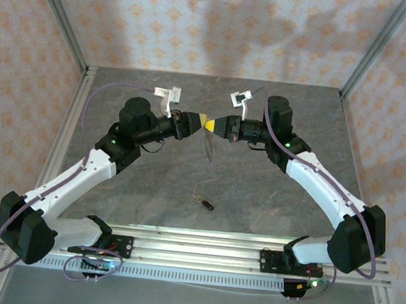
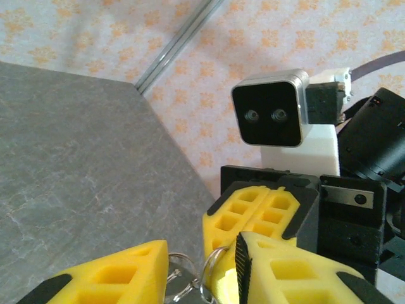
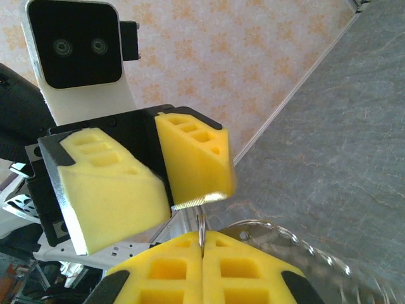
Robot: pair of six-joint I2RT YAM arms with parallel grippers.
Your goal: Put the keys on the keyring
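Not done yet: key (image 1: 205,204) lies on tabletop (image 1: 149,183). Right end effector (image 3: 202,239) clamps keyring (image 3: 316,253); left end effector (image 2: 202,261) approx. half-closed round it, grip unclear.

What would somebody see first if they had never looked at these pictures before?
Two robot arms meet nose to nose above the middle of the table, with the yellow left pincer and right pincer tip to tip. The right pincer pinches a thin keyring, and its loop dangles below them. Nearer the arms' bases, a tiny black-headed key lies on the table.
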